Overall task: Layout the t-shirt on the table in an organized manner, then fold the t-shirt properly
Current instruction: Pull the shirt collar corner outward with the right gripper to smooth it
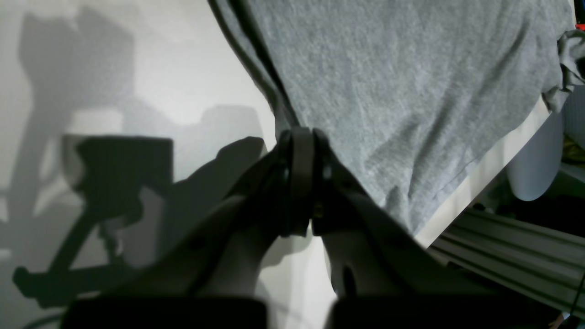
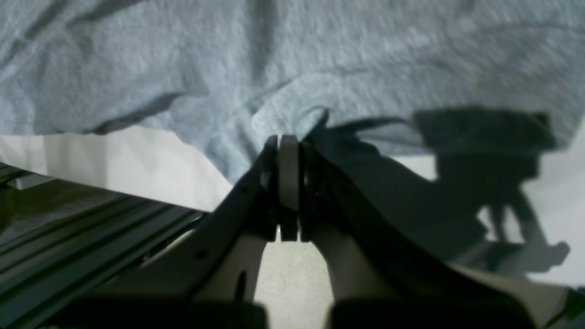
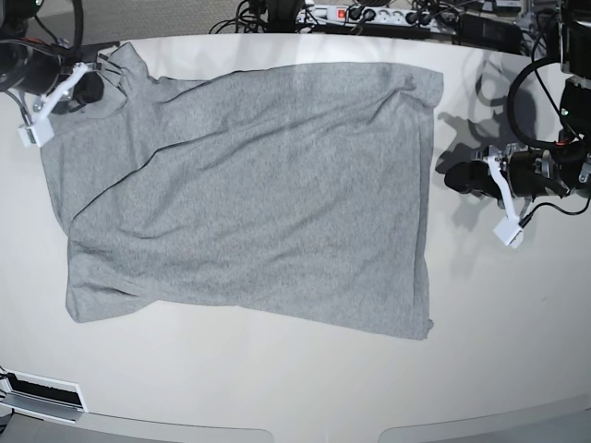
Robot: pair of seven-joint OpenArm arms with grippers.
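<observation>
Right black two-fingered gripper (image 2: 289, 137) at the base view's far left corner (image 3: 90, 88), jaws pressed together, white wrist bracket angled outward. Left black two-fingered gripper (image 1: 301, 132) at that view's right side (image 3: 452, 178), jaws likewise together, forearm lying low and level, tip pointing inward toward the centre.

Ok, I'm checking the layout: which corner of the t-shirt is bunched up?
The far corner beside the right gripper, puckered into folds; the other three corners of the t-shirt lie flat on the table.
</observation>
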